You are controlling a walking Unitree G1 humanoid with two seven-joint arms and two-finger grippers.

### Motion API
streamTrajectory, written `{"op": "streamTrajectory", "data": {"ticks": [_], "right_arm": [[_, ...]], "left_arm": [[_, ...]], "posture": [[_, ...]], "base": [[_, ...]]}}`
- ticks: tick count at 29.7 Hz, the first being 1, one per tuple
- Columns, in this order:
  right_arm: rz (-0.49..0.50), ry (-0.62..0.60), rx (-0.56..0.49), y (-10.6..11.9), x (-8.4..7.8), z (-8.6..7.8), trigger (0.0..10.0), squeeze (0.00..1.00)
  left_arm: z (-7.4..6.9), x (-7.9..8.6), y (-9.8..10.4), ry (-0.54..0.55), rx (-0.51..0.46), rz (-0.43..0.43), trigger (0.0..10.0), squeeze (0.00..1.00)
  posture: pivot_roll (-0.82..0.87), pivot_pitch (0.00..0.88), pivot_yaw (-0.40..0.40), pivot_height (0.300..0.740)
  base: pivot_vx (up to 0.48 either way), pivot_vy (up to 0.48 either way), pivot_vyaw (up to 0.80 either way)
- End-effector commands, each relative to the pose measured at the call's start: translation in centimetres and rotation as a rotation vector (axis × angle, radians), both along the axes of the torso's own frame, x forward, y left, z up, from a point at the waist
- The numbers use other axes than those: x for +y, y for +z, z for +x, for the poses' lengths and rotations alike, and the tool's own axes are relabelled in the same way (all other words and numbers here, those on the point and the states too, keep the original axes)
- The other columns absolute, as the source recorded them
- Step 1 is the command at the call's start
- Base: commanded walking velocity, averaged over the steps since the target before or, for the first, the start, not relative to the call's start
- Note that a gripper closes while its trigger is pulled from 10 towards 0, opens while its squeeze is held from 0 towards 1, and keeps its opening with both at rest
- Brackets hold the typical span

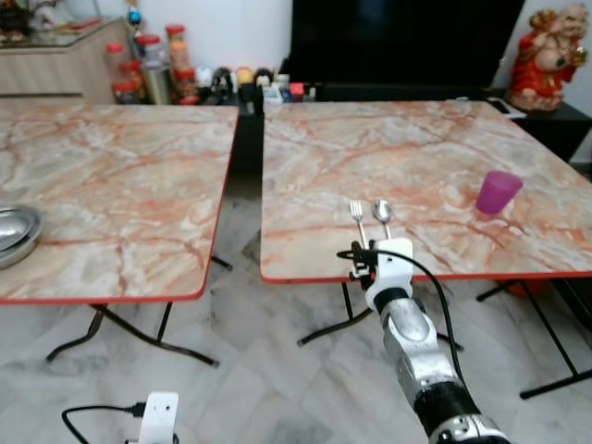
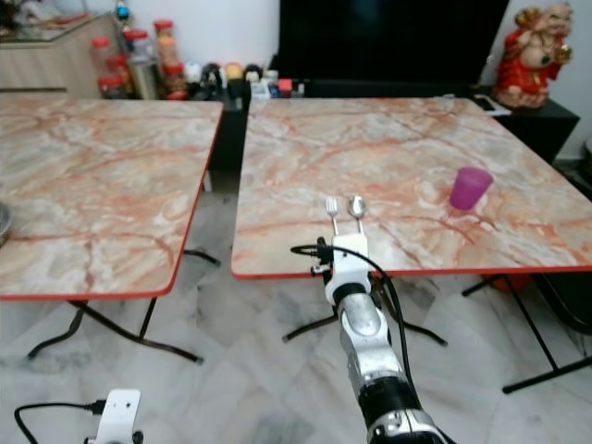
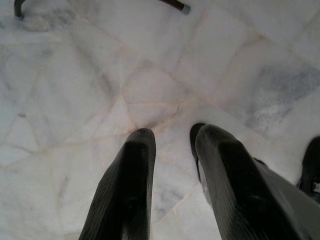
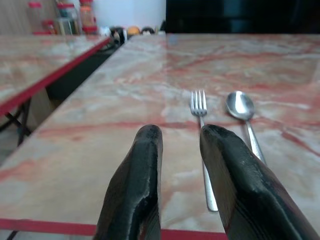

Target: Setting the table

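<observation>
A steel fork (image 1: 358,215) and spoon (image 1: 383,213) lie side by side near the front edge of the right marble table (image 1: 416,139). A purple cup (image 1: 498,192) stands upright farther right on the same table. My right gripper (image 4: 182,132) hovers at the table's front edge just short of the fork's handle. It is open by a narrow gap with nothing between its fingers (image 4: 150,150). In the right wrist view the fork (image 4: 201,120) passes under the right-hand finger and the spoon (image 4: 241,107) lies beside it. My left gripper (image 3: 172,135) hangs open over the floor.
A second marble table (image 1: 120,176) stands to the left with a steel bowl (image 1: 14,231) at its left edge. A gap (image 1: 245,176) separates the tables. Jars and bottles (image 1: 153,69), a black screen (image 1: 398,37) and a red figurine (image 1: 546,60) line the back. The floor is pale marble tile.
</observation>
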State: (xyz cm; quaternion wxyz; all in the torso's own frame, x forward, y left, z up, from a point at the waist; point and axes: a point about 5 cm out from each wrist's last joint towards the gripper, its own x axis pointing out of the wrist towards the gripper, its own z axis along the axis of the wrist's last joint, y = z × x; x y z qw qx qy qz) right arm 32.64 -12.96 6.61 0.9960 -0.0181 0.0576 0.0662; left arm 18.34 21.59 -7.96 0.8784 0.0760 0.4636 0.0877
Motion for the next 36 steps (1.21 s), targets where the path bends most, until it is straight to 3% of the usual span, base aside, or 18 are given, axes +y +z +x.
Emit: {"op": "streamTrajectory", "data": {"ticks": [1, 17, 36], "right_arm": [[0.003, 0.012, -0.024, 0.6, 0.3, 0.3, 10.0, 0.0], [0.021, 0.028, -0.015, 0.1, 0.9, -0.4, 10.0, 0.0], [0.017, 0.018, -0.022, 0.2, 1.6, -0.8, 10.0, 0.0]], "left_arm": [[0.1, 0.2, 0.1, 0.011, 0.0, 0.005, 10.0, 0.0], [0.0, 0.1, 0.0, 0.008, 0.003, 0.009, 10.0, 0.0], [-0.3, 0.3, -0.1, 0.008, 0.008, 0.017, 10.0, 0.0]], "posture": [[-0.07, 0.0, -0.029, 0.736], [-0.07, 0.0, -0.032, 0.736], [-0.07, 0.003, -0.025, 0.736]], "base": [[0.39, 0.0, 0.0], [0.395, 0.0, 0.0], [0.0, 0.0, 0.0]]}}
